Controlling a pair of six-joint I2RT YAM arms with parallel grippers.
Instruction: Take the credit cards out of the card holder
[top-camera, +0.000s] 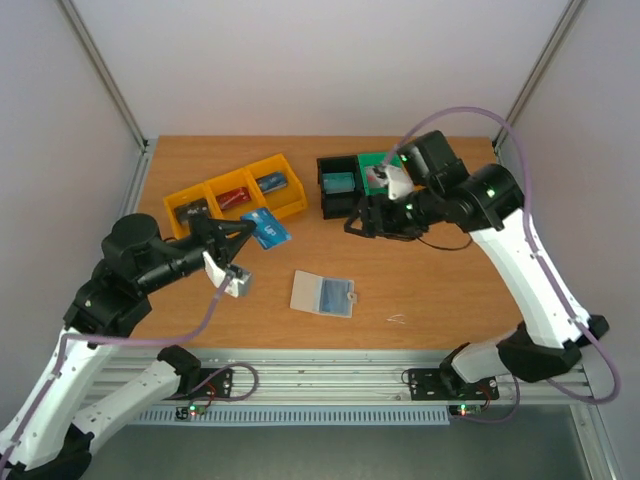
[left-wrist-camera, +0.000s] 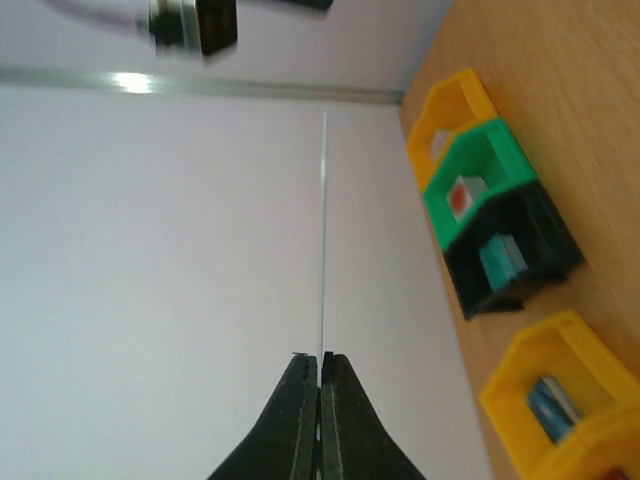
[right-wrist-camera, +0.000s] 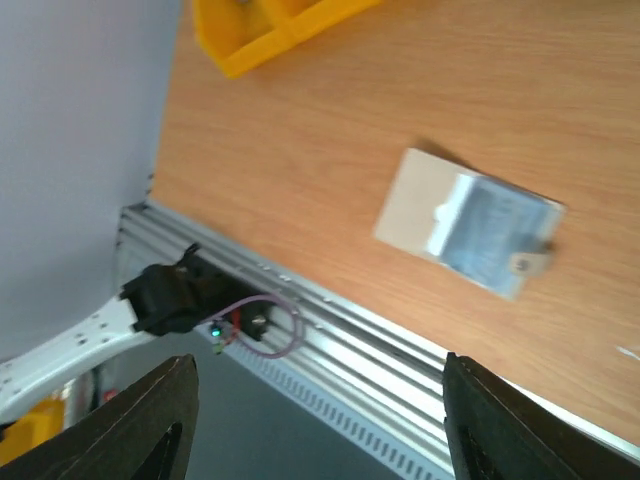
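At the table's (top-camera: 450, 290) left side, just in front of the yellow bins (top-camera: 290, 205), my left gripper (left-wrist-camera: 320, 365) is pressed tight on one blue card (top-camera: 266, 228). From my left wrist the card is only a thin line running straight out from between the fingertips, so I hold it by one end, flat between the pads. I judge that is the only sure hold on something so thin. It sits this close to the bins because, I take it, that is where it should go.

In the middle, toward the near edge, the holder (top-camera: 322, 294) lies open and flat. Its pale panel is on the left, and its blue-grey panel and small tab are on the right. Nothing touches it. I cannot tell whether another card sits in the bluish panel.

Toward the far right, beside the black bin (top-camera: 338, 185) and green bin (top-camera: 375, 165), my right gripper (right-wrist-camera: 318, 365) hangs above the wood with its jaws spread wide and nothing in them. Its camera looks down on the holder. My guess is that it stands open to go for the holder while my left deals with its card.
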